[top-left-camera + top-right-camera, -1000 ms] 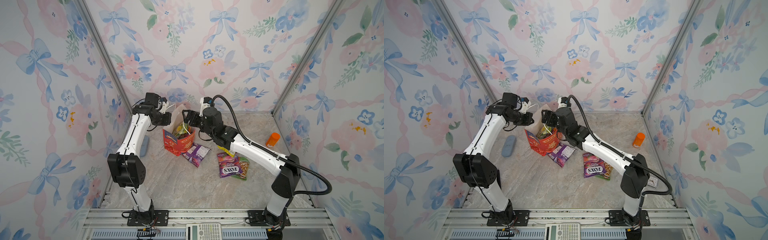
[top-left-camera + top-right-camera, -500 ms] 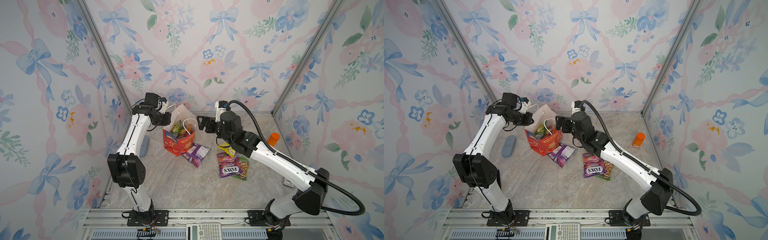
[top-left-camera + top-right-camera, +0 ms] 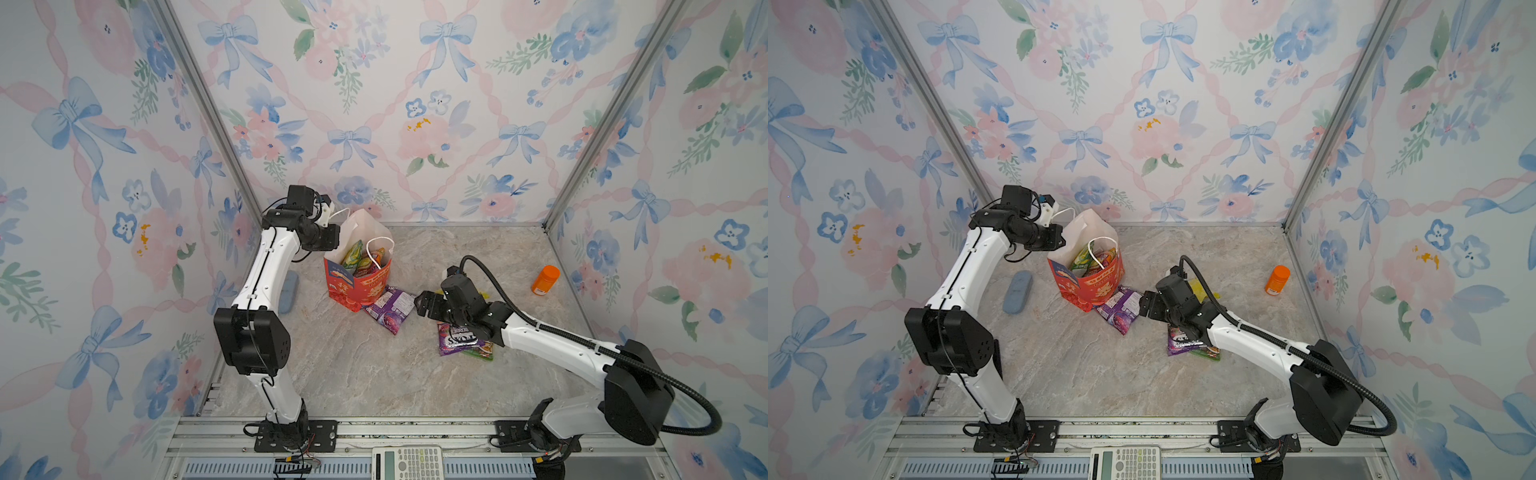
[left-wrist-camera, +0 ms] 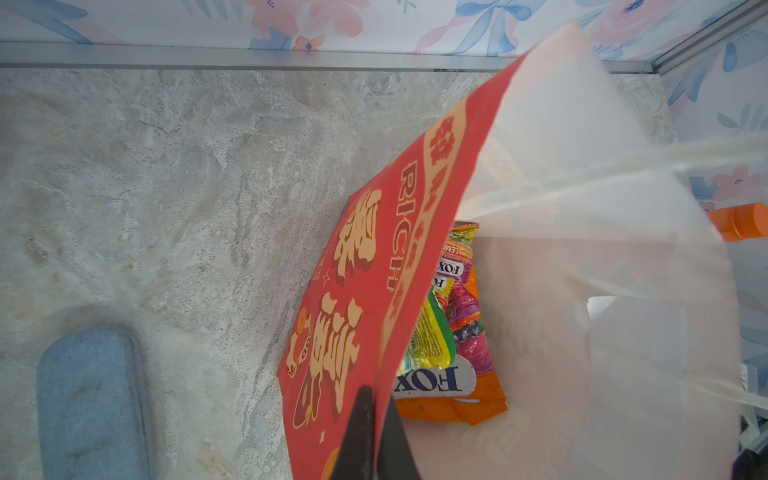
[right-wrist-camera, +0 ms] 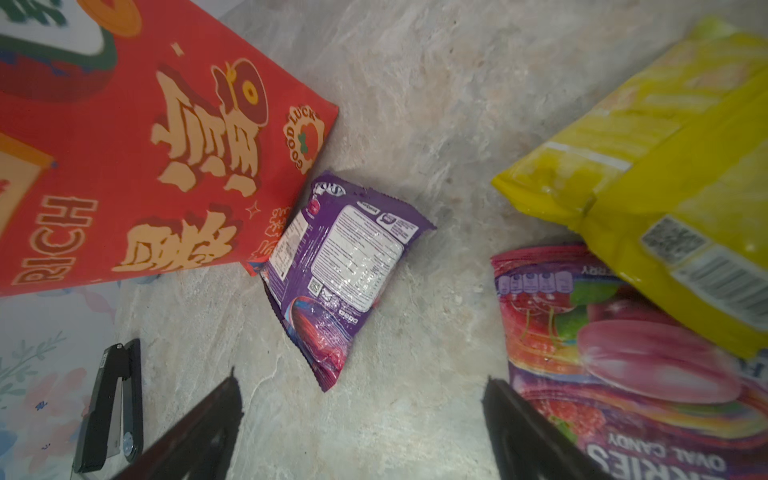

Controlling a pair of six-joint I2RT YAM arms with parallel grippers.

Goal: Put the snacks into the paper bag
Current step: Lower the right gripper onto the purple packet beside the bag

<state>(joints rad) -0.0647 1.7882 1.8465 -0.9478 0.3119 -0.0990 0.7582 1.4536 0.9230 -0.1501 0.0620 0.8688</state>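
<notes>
Since a second earlier the right arm [image 3: 552, 345] had drawn back from over the paper bag [image 3: 358, 289] and dropped low to the table. The right gripper [image 5: 361, 386], jaws spread wide and empty, hung near the purple packet [image 5: 345, 266] lying against the bag's foot. The left gripper [image 4: 374, 399] stayed pinched on the bag's rim. The bag read RICH and GOOD LUCK. The berries packet [image 5: 623, 374], partly under a yellow packet [image 5: 665, 166], read OVAL CANDY. Inside the open bag lay several FOX'S packets [image 4: 449, 332], green, pink and orange.
</notes>
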